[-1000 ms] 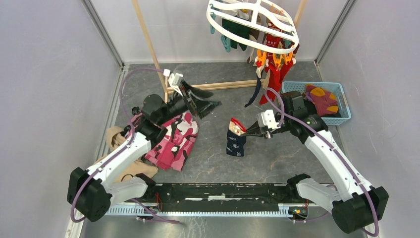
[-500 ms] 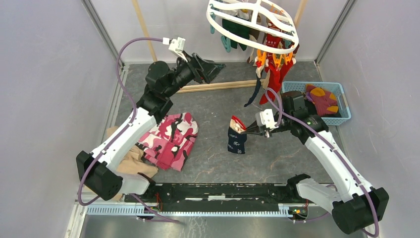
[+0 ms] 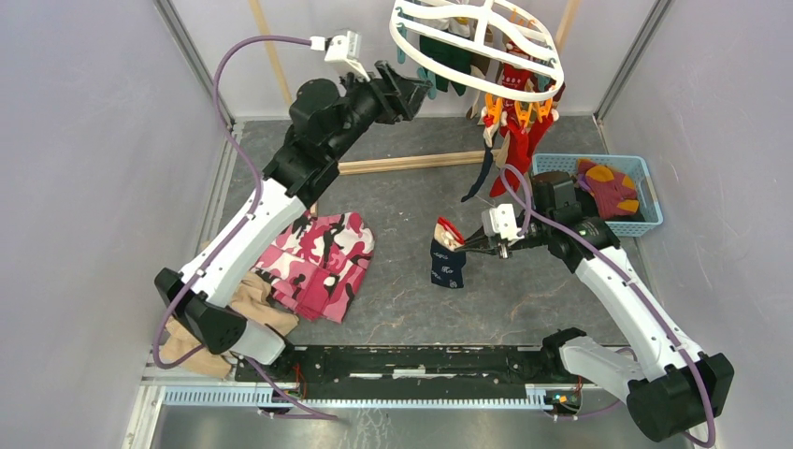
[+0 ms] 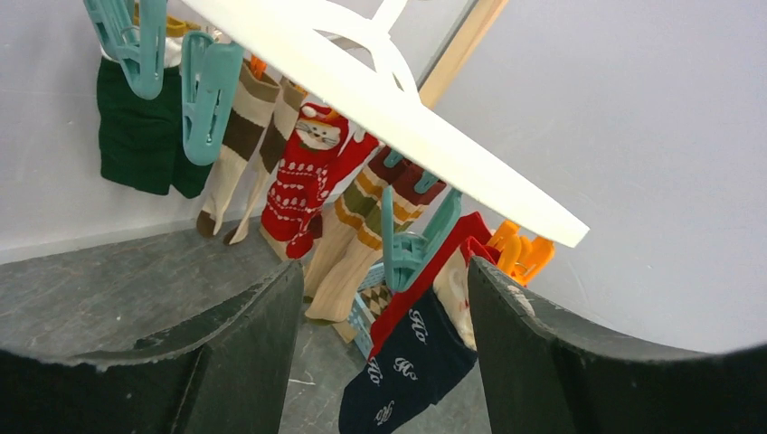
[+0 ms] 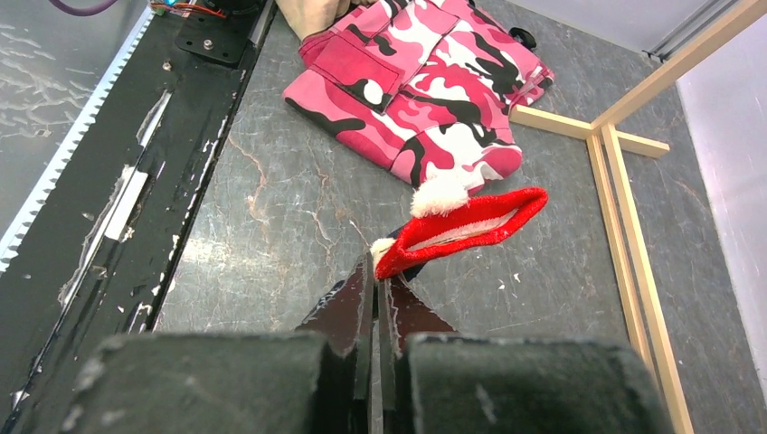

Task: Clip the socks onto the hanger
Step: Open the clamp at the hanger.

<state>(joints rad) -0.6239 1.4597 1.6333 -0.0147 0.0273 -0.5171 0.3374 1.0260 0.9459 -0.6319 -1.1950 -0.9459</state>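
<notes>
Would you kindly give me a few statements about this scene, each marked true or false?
1. The right gripper is shut on the navy sock at its red cuff. True.
2. The left gripper is shut. False: its jaws stand open, up by the hanger.
3. The blue basket holds nothing. False: a maroon sock lies in it.
4. The pink camouflage cloth lies on the table. True.

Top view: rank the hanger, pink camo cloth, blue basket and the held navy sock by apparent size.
Largest: hanger, though it hangs nearer the camera, so unsure.
Next: camo cloth and basket look alike; not ranked.
Smallest: navy sock.
</notes>
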